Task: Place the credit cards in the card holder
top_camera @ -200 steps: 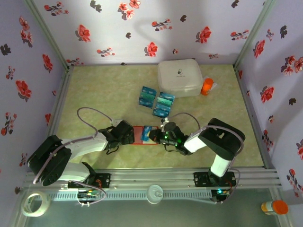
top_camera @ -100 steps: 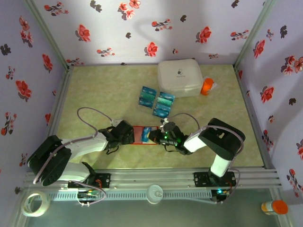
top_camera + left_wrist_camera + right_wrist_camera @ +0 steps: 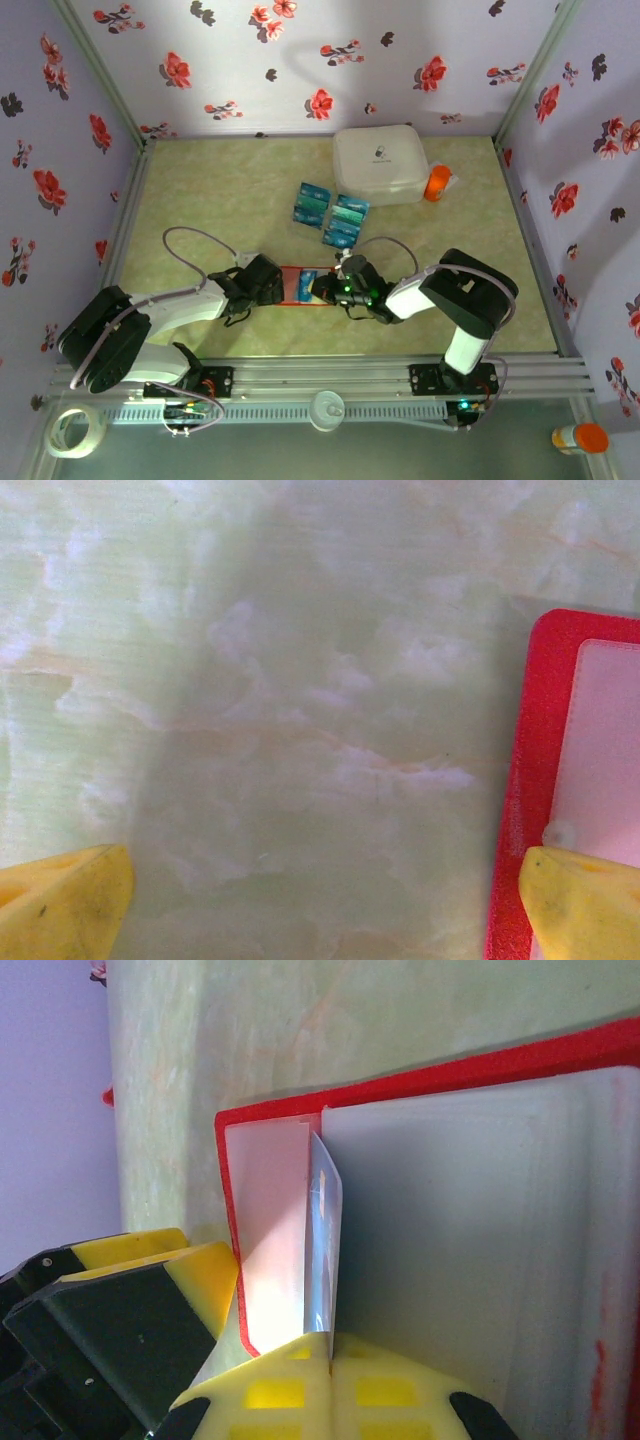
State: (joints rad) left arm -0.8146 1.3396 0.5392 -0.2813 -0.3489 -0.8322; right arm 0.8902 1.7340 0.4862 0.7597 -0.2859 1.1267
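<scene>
Card holder [image 3: 290,285], red and flat, lies open on the green table [image 3: 200,200]. It is near the front, between the two arms.

On its left is the left gripper [image 3: 268,282]. Its yellow fingers [image 3: 65,900] are spread wide and hold nothing. One finger tip sits right at the holder's left edge. The other is out over bare table.

Inside the holder are pale clear pockets [image 3: 270,1230]. One credit card [image 3: 325,1220] stands on its thin edge at the mouth of a pocket, near the holder's middle.

On the right of the holder is the right gripper [image 3: 330,1385]. Its fingers are pressed together and pinch the end of that card.

Farther back on the table, well apart from the holder, lie the other credit cards [image 3: 345,222]. They are blue and green and lie flat in two little groups, side by side. Behind them, to the right, sits a big white case [image 3: 382,163]. An orange bottle [image 3: 437,183] is right by its right side.
</scene>
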